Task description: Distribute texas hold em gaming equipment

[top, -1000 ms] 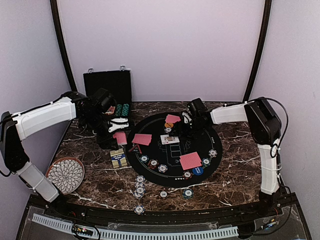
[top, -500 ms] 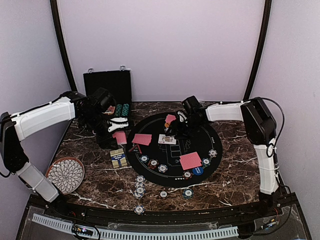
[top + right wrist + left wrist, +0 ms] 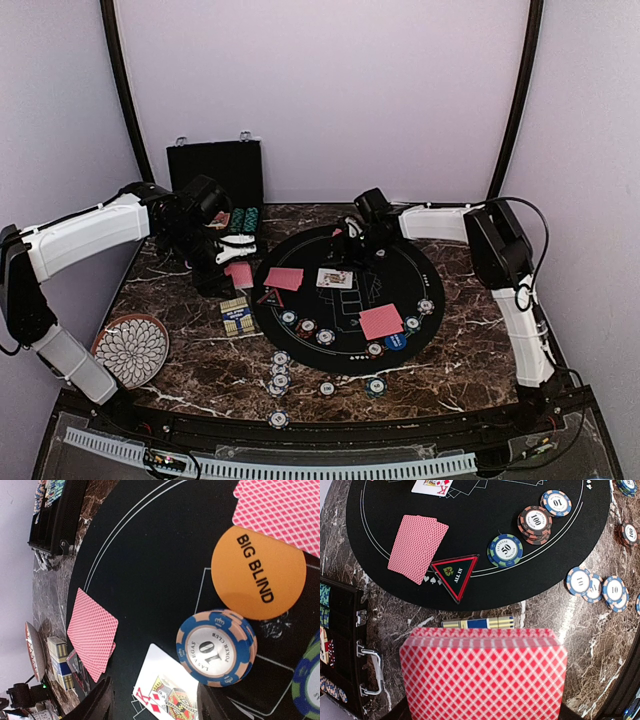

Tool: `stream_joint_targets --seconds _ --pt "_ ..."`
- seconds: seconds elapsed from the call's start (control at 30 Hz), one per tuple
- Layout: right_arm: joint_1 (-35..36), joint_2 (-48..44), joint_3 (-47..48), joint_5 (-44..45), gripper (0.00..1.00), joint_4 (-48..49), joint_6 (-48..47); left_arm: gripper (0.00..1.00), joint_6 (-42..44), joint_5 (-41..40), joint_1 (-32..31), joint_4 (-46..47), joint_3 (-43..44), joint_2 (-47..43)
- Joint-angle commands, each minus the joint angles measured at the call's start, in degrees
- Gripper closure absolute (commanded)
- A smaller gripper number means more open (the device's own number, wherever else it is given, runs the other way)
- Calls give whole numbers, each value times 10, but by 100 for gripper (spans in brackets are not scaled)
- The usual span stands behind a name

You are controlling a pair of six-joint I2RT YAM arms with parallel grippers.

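Over on the left, the left gripper hovers above the marble table just in front of the black hinged case, and its jaws are clamped on a thick deck of red-backed cards that fills the bottom of the wrist view. Below that deck, a small blue-and-yellow card box lies on the marble at the edge of the round black felt mat. On the mat sit a red-edged black "ALL IN" triangle, two face-down cards overlapping beside it, and a green-and-blue 50 chip stack, a 100 chip stack and a 10 chip following the mat's rim. More 10 chips lie on the bare marble.

On the right, the right gripper is low over the far side of the mat, its fingers spread partway with nothing between them. Ahead of it sit a blue-and-peach 10 chip stack, the orange BIG BLIND button touching it, and a face-up king card. A flower-patterned plate rests at the near left.
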Motion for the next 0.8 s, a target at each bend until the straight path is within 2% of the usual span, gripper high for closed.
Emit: stream_joint_targets --seconds 0.0,0.2,0.6,0.77 --pt "-6 33 28 26 44 -41 1 100 7 -1 1 -13 -1 -25" --pt "-14 46 53 48 46 -61 -8 100 8 1 1 -12 0 -23" --pt "-19 64 98 36 45 -73 -27 100 9 -3 1 -12 -1 -21" --pt "-15 12 72 35 45 -59 -41 100 9 -6 1 -12 -1 -21"
